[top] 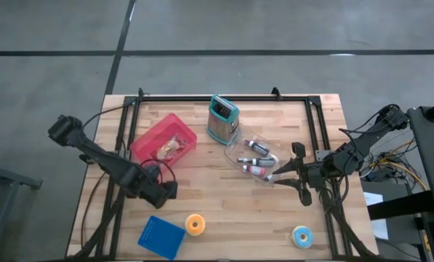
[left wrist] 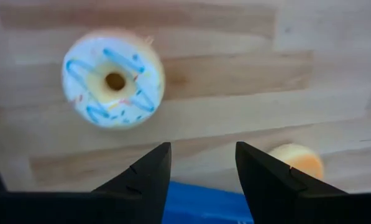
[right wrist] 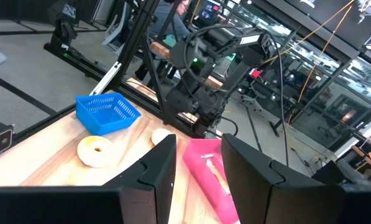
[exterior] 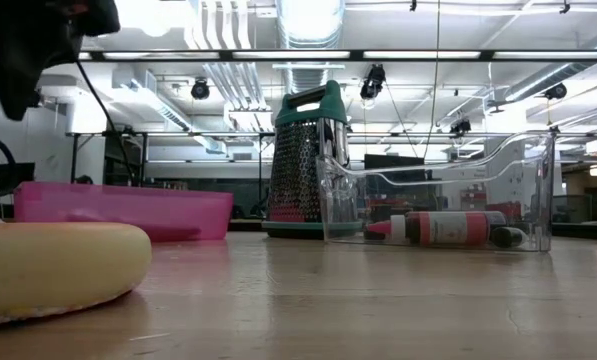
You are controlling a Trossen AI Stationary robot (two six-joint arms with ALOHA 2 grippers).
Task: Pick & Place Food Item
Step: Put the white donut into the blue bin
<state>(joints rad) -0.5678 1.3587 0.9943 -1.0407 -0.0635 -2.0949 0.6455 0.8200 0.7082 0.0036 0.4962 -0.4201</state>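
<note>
Wood table (top: 224,211) is holding everything. Left gripper (top: 174,191) is hovering, fingers apart, empty, at 7 o'clock. Yellow donut (top: 195,224) is lying just beside it. Right gripper (top: 269,177), fingers apart, is hovering high over clear bin's end.

donut (exterior: 48,268) near | pink bin (exterior: 123,212) | grater (exterior: 306,160) | clear tray (exterior: 448,190)

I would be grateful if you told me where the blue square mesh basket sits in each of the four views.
High view: blue square mesh basket at the table's near edge, left of centre.
Low view: not in it.
Left wrist view: a blue strip between the dark fingers.
Right wrist view: far across the table.
Shared landmark: the yellow ring donut beside it.
</note>
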